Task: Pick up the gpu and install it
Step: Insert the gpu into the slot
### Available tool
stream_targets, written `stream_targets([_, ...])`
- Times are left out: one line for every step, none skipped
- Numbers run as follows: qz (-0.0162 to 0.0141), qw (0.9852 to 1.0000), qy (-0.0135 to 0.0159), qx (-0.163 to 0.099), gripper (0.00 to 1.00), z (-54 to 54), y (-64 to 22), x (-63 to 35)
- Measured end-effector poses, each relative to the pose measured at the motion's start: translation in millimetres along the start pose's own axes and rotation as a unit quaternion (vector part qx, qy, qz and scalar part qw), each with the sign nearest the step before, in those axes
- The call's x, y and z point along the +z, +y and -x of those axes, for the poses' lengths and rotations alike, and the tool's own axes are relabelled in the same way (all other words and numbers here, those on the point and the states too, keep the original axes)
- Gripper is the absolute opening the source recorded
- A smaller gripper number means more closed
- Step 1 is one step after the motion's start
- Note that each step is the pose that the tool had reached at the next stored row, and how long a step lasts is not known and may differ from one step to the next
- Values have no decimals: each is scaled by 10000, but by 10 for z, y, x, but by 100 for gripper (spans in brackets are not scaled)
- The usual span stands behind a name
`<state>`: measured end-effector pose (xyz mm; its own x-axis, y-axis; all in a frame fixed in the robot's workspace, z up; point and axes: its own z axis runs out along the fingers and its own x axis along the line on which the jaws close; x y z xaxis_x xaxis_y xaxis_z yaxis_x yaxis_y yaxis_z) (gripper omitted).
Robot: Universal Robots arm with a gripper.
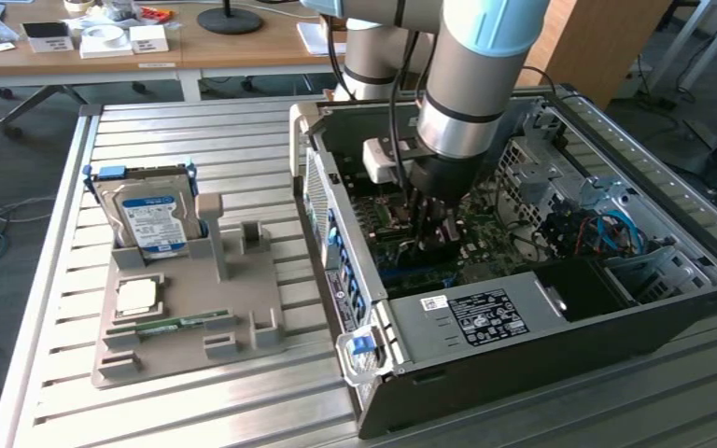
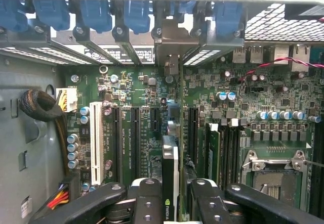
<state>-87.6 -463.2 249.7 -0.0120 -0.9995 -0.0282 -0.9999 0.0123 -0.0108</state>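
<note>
One thin card, the gpu [image 2: 171, 183] with green board and black cooler face, stands edge-on between the pads of the black gripper [image 2: 171, 204], which is clamped on it above the green motherboard [image 2: 152, 113] inside the open black computer case [image 1: 558, 308]. The card could jam or bend if its edge misses the long black slot, or if its silver bracket catches the rear frame.

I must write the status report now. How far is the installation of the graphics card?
Done: the card is off the grey holder and inside the open computer case.
In hand: the gripper holds the graphics card edge-on, jaws closed on it, above the motherboard slots.
Left: seating looks unfinished; contact with a slot cannot be judged.
</note>
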Motion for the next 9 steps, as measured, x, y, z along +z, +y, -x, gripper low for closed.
stream_targets([0, 10000, 0, -1, 26, 0, 0, 0])
stream_targets([0, 10000, 0, -1, 26, 0, 1, 0])
stream_targets([0, 10000, 1, 0, 26, 0, 3, 2])
stream_targets([-1, 10000, -1, 0, 26, 0, 5, 8])
stream_targets([-2, 10000, -2, -1, 26, 0, 6, 11])
stream_targets([-1, 10000, -1, -1, 26, 0, 6, 11])
stream_targets([0, 10000, -1, -1, 26, 0, 6, 11])
stream_targets([0, 10000, 0, -1, 26, 0, 7, 10])
stream_targets([0, 10000, 0, 0, 26, 0, 8, 10])
